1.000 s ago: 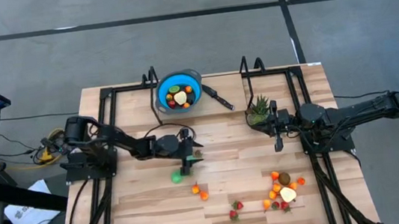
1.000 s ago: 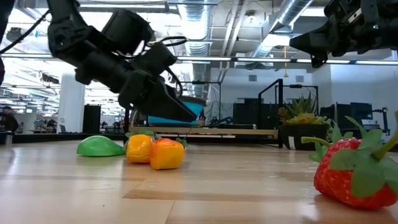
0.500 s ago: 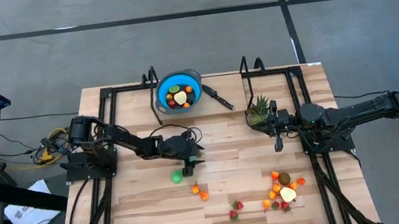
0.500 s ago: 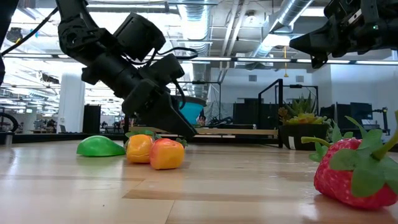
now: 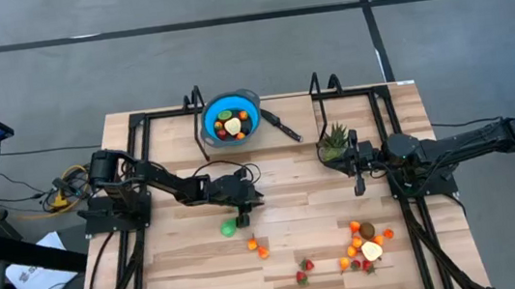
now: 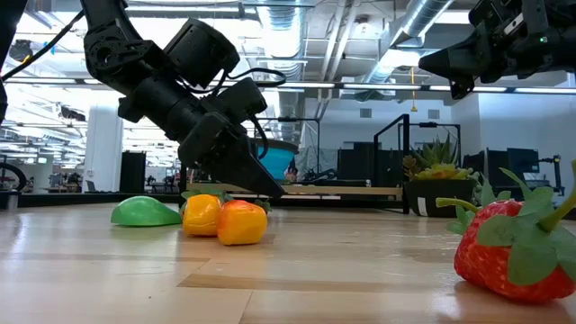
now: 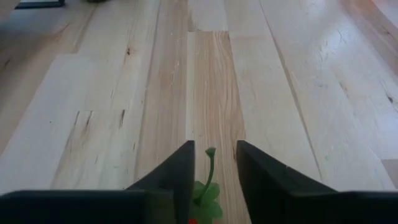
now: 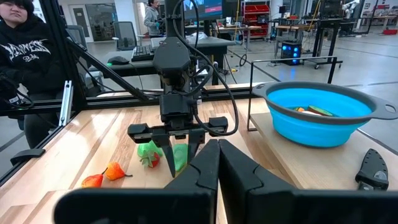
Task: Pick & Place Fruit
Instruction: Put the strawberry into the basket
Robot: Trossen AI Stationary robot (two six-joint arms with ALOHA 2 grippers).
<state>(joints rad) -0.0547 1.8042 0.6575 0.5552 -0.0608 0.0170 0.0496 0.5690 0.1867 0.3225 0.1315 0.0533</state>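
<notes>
My left gripper (image 5: 244, 209) is low over the table's middle, closing on a small strawberry with green leaves (image 7: 204, 190). A green lime (image 5: 228, 229) and two orange pieces (image 5: 258, 248) lie just near of it on the table. More fruit lies in a pile at the near right (image 5: 366, 244). Two strawberries (image 5: 303, 271) lie near the front. My right gripper (image 5: 358, 187) is shut and empty, above the table beside the spiky green plant (image 5: 335, 140). My left gripper has the strawberry's leafy top (image 7: 208, 186) between its two fingers, with the thin stem sticking out forward past the fingertips. The fingers slant down toward the table from the left. The red body is mostly hidden under the fingers, so I cannot tell whether it rests on the table.
The blue bowl (image 5: 208, 121) with several fruits in it stands at the far middle, a black handle (image 5: 285, 127) lying to its right. Black frame rails (image 5: 140, 177) run along both sides. A person sits beyond the table in the right wrist view (image 8: 28, 56).
My left gripper has gone down toward the table beside the lime and the orange pieces, mostly in the first half second, and has since stayed almost still.
</notes>
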